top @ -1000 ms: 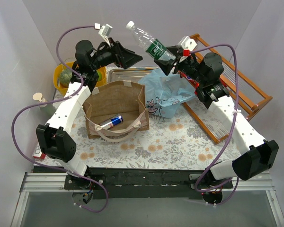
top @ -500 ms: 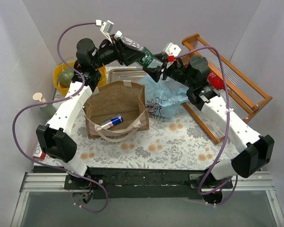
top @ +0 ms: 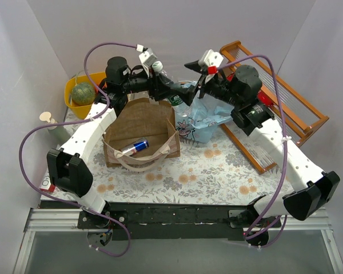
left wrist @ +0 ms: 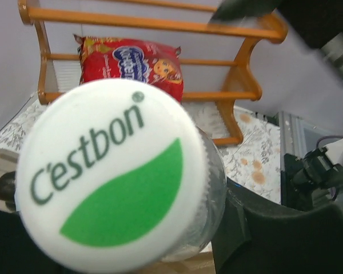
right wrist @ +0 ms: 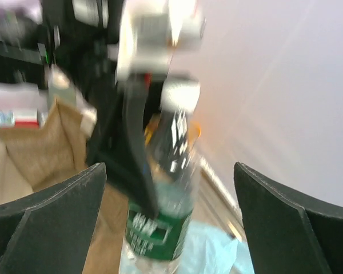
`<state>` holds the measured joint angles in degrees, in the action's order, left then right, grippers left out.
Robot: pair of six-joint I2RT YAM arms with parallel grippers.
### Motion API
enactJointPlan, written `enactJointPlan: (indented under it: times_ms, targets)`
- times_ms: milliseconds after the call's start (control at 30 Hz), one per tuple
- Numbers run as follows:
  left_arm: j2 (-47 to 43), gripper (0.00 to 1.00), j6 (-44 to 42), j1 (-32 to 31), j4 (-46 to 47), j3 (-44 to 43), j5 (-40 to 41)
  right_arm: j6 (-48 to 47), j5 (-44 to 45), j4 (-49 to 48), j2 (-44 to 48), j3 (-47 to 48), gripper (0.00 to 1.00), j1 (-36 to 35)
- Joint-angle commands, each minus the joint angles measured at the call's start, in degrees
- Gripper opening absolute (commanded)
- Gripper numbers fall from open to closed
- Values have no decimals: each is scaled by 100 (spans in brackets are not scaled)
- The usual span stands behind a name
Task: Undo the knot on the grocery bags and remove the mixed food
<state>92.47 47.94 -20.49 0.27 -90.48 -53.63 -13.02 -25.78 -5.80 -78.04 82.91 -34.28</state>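
The left arm (top: 88, 128) and the right arm (top: 286, 151) are each built of long, smooth white links joined by bulky matte black joint housings (top: 68, 171) and mounted on a black base rail (top: 171, 214). A thin purple cable (top: 21, 157) runs in loose loops beside each arm, and each wrist carries a small white camera block (top: 148, 57), the right one bearing a red mark. The right gripper (right wrist: 168, 188) has two broad, matte black, wedge-shaped fingers (right wrist: 46, 222).
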Motion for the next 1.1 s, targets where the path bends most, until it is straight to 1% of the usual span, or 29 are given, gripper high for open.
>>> enactJointPlan:
  times_ms: [0,133,233,367,433,533,567,600,667,700,900,933,967,1000,1067]
  targets:
    - [-484,0,-1234,-60,-763,-31,-95,633,-41,-202,-43,883,98,27]
    - [-510,0,-1594,-130,-1073,-93,-201,739,-252,-255,-281,1042,93,27]
    - [-528,0,-2025,-236,-1450,-215,-280,756,-252,-9,-536,1218,87,27]
    - [-572,0,-2491,-499,-1811,-260,-70,783,-620,422,-826,1499,84,27]
    - [-624,0,-2649,-578,-1890,-242,45,800,-560,457,-871,1430,81,9]
    - [-633,0,-2746,-693,-1935,-234,150,731,-410,571,-967,1499,78,9]
    - [-642,0,-2755,-711,-1943,-251,159,695,-428,798,-1011,1587,77,9]
    - [-633,0,-2764,-719,-1952,-260,177,634,-471,1052,-1098,1648,75,9]
    - [-616,0,-2808,-728,-1952,-295,221,634,-603,1195,-1161,1746,72,9]
    - [-616,0,-2825,-728,-1952,-304,230,660,-638,1213,-1170,1711,69,9]
    - [-554,0,-2870,-763,-1891,-374,502,730,-911,1239,-1135,1386,68,9]
    - [-563,0,-2861,-763,-1873,-365,528,704,-955,1292,-1152,1377,66,9]
    - [-572,0,-2869,-763,-1847,-357,537,669,-999,1405,-1178,1394,62,9]
    - [-572,0,-2843,-772,-1838,-331,520,643,-1025,1459,-1213,1385,54,9]
    - [-598,0,-2738,-763,-1690,-313,537,590,-1069,1616,-1248,1394,51,9]
